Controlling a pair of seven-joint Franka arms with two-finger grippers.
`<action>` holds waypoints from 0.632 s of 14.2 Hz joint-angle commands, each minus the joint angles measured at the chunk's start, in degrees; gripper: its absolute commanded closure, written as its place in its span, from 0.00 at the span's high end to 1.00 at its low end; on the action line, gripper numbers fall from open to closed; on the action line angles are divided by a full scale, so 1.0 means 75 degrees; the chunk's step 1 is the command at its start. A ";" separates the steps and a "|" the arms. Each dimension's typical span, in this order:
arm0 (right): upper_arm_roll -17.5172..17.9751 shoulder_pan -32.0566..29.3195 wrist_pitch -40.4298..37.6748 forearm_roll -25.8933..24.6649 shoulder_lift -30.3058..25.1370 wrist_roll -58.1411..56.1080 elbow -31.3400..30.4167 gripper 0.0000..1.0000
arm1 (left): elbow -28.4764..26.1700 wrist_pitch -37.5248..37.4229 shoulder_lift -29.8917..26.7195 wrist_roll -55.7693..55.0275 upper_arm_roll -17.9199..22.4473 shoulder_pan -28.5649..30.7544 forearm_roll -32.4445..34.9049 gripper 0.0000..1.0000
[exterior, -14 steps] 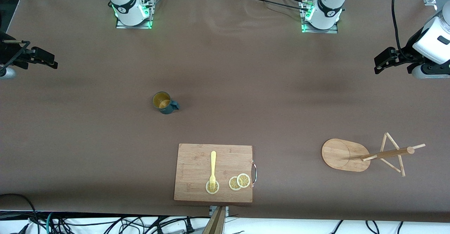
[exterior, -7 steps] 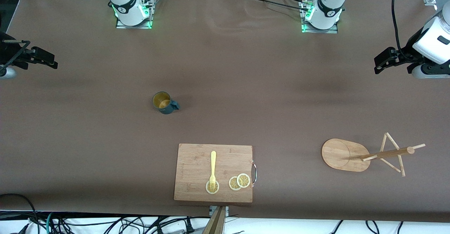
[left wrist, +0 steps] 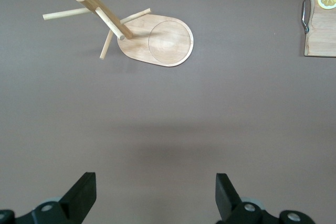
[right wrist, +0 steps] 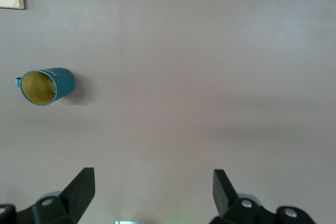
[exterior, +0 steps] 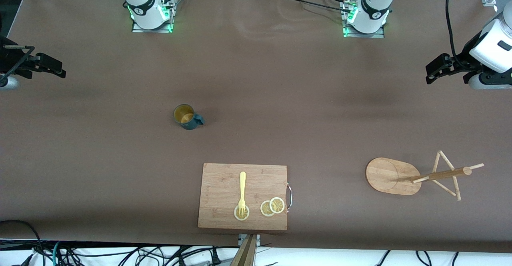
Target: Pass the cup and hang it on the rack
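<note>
Picking up the cup (exterior: 187, 116) looks like the step to do first, and it is not started yet. The cup stands upright on the brown table (exterior: 256, 78), a little left of the middle of the front frame, with its small handle poking to the right. The right gripper (exterior: 48, 65) hangs at the left edge of the frame, over the table's right-arm end and well apart from the cup. In the right wrist view its jaws stand wide with nothing between them, and the cup (right wrist: 46, 86) shows small at that frame's left. The left gripper (exterior: 438, 67) waits at the right edge, over the left-arm end, jaws also wide and empty. To do this well, I think the right gripper should come down over the cup and pinch its rim, leaving the handle free, because the handle must slip over a peg later. The cup is a short round tube, dark teal outside and yellow-brown inside, smooth and likely slippery, so the grip should be firm. The rack (exterior: 394, 176) is at the lower right, pale bamboo with a flat oval base, a round post and thin pegs. The board (exterior: 224, 186) at the bottom middle is flat wood with a metal handle, a yellow fork (exterior: 242, 192) and lemon slices (exterior: 272, 206).
</note>
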 commanded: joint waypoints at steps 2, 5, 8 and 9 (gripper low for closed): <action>0.0101 -0.0130 -0.0355 0.0161 0.0086 -0.0154 0.0203 0.99 | 0.0175 -0.0116 0.0071 0.0141 -0.0022 -0.0050 0.0235 1.00; 0.0089 -0.0142 -0.0638 0.0161 0.0086 -0.0108 0.0203 0.99 | 0.0175 -0.0140 0.0060 0.0152 -0.0022 -0.0038 0.0224 1.00; 0.0101 -0.0107 -0.0592 0.0149 0.0133 -0.0084 0.0215 0.99 | 0.0175 -0.0140 0.0071 0.0152 -0.0022 -0.0026 0.0224 1.00; 0.0113 -0.0095 -0.0591 0.0137 0.0203 -0.0188 0.0215 0.99 | 0.0175 -0.0151 0.0071 0.0152 -0.0022 -0.0015 0.0224 1.00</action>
